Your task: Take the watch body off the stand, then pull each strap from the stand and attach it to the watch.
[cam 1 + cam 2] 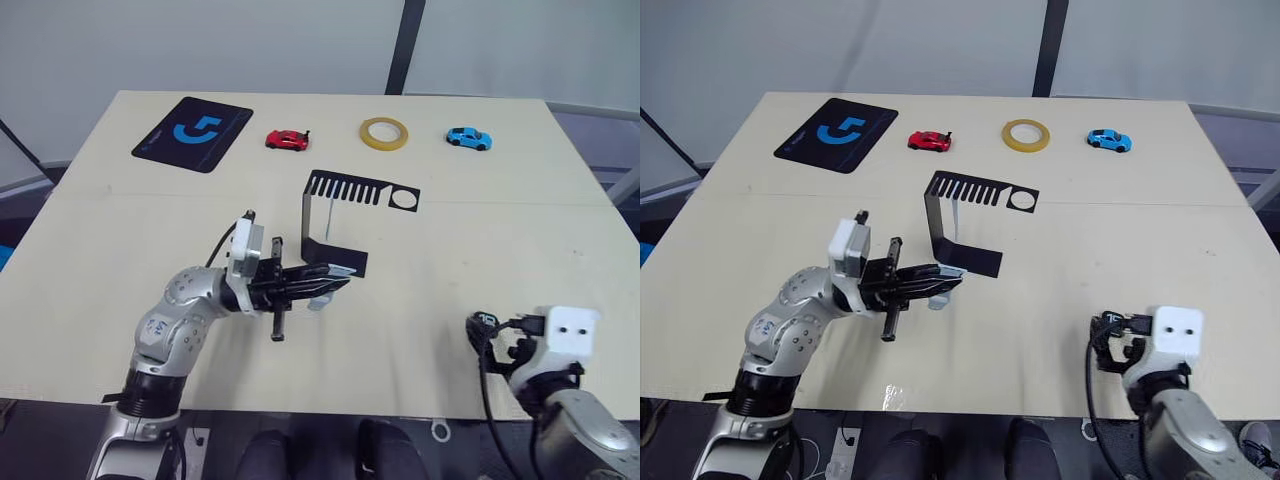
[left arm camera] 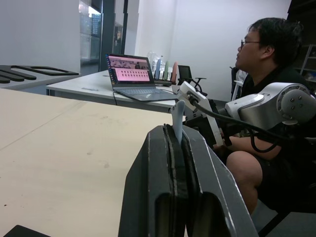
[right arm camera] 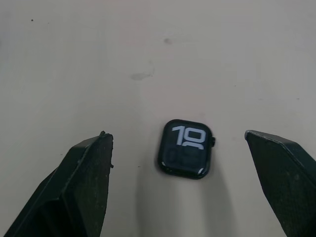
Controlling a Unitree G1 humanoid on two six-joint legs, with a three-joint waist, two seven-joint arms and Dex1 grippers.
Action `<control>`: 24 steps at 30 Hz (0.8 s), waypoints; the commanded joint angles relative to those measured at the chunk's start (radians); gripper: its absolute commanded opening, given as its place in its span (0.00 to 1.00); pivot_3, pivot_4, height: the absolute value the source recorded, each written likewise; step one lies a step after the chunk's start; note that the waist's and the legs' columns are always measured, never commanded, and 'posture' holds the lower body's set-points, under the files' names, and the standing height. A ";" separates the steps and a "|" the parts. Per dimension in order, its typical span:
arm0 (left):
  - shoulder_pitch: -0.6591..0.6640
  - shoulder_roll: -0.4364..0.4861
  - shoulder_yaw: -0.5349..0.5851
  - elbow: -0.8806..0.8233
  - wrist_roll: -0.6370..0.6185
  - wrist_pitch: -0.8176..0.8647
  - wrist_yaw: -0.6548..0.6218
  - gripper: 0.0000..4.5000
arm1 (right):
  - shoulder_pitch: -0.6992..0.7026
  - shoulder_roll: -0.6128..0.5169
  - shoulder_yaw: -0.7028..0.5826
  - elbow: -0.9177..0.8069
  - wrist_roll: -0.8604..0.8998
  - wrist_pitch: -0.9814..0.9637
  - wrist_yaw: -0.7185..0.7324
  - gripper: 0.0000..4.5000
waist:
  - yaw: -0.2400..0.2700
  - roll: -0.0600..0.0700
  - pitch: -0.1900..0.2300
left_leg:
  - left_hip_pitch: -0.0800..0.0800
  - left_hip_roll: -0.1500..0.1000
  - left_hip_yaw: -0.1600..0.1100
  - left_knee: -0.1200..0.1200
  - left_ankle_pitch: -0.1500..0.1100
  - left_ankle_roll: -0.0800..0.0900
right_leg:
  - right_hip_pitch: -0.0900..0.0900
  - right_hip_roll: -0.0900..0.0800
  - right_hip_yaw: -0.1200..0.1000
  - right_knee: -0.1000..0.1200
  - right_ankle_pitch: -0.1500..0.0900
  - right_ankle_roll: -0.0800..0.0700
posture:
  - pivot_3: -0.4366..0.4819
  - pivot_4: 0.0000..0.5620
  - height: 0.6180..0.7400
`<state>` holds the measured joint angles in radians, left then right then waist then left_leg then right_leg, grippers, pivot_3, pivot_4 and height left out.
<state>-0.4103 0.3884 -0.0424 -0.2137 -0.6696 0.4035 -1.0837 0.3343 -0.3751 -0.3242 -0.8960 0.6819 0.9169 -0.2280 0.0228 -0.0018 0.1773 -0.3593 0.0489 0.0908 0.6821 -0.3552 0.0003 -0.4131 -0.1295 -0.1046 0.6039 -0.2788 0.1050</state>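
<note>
currently: left gripper (image 2: 178,148) pressed closed on a pale strap (image 2: 177,121), by the flat foot of the stand (image 1: 330,215) mid-table. right gripper (image 3: 182,173) spread wide above the watch body (image 3: 185,148), lying face up on the table (image 1: 450,240), touching neither finger.

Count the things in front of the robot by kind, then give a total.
toy cars: 2, red and blue
stand: 1
straps: 2, one pinched, one hanging on the stand
watch body: 1
tape roll: 1
mouse pad: 1
Total: 8
</note>
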 commanded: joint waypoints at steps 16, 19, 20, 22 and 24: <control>-0.006 -0.001 -0.006 -0.056 -0.023 0.024 0.021 0.00 | -0.099 0.205 0.125 0.101 -0.315 -0.045 -0.090 1.00 | -0.005 0.000 0.000 | -0.001 0.001 0.000 0.000 0.000 0.000 | 0.000 0.001 -0.001 -0.001 0.000 0.000 | 0.48 0.27 0.97; -0.005 0.000 -0.007 -0.061 -0.023 0.026 0.025 0.00 | -0.112 0.217 0.128 0.112 -0.341 -0.046 -0.082 1.00 | -0.006 0.000 0.000 | -0.001 0.000 0.000 0.000 0.000 0.000 | 0.000 0.001 0.000 -0.001 0.000 0.000 | 0.48 0.27 0.97; -0.004 0.000 -0.007 -0.062 -0.023 0.027 0.026 0.00 | -0.114 0.221 0.129 0.114 -0.349 -0.046 -0.079 1.00 | -0.007 0.000 0.000 | -0.001 0.000 0.000 0.000 0.000 0.000 | 0.000 0.001 0.000 -0.001 0.000 0.000 | 0.48 0.27 0.97; -0.004 0.000 -0.007 -0.064 -0.024 0.029 0.029 0.00 | -0.120 0.232 0.141 0.123 -0.364 -0.043 -0.076 1.00 | -0.008 0.000 0.000 | -0.001 0.000 0.000 0.000 0.000 0.000 | 0.000 0.001 0.000 -0.001 0.000 0.000 | 0.48 0.27 0.97; -0.006 -0.001 -0.006 -0.065 -0.024 0.031 0.032 0.00 | -0.126 0.246 0.156 0.136 -0.382 -0.045 -0.072 1.00 | -0.011 0.000 0.000 | -0.001 0.001 0.000 0.000 0.000 0.000 | 0.000 0.001 -0.001 0.000 0.000 0.000 | 0.48 0.27 0.97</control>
<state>-0.4071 0.3911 -0.0502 -0.2312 -0.6722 0.4365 -1.0557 0.2088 -0.1416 -0.1730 -0.7609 0.3261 0.8858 -0.3058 0.0115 -0.0018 0.1773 -0.3603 0.0495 0.0911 0.6820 -0.3549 0.0006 -0.4133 -0.1282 -0.1051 0.6035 -0.2787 0.1052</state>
